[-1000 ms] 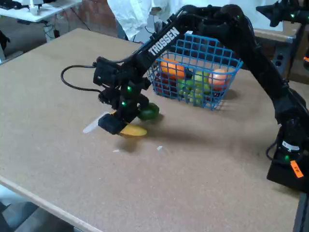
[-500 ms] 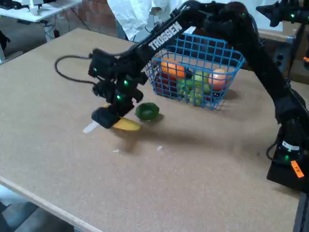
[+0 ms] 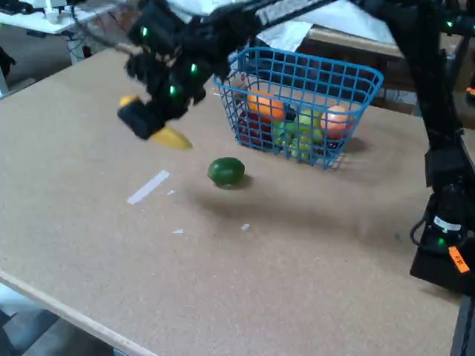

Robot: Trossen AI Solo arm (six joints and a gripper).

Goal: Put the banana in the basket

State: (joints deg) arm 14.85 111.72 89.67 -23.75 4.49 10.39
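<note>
- Fixed view, item 1: small smooth yellow curved banana (image 3: 169, 137), held clear of the tabletop in the tool (image 3: 145, 123); one yellow end shows at the left of the tool, the longer part juts out to the lower right. It appears lifted so that it can clear the basket's rim.
- Fixed view, item 2: black tool, closed on the banana; the jaws themselves are blurred, so exact finger contact is not readable.
- Fixed view, item 3: blue wire-mesh rectangular basket with flared sides (image 3: 356, 74), standing on the tabletop to the right of the tool, open top upward; it holds orange, green and reddish fruit. The banana is outside it, near its left wall and about level with its rim.
- Fixed view, item 4: round green lime (image 3: 226, 171), resting on the tabletop in front of the basket, apart from the tool.
- Fixed view, item 5: flat whitish strip (image 3: 148, 187), lying on the brown tabletop (image 3: 312, 274), below the tool.
- Fixed view, item 6: black arm, base at the right edge, reaching high across the top of the picture over the basket, wrist angled down to the left; green lights show on the wrist.
</note>
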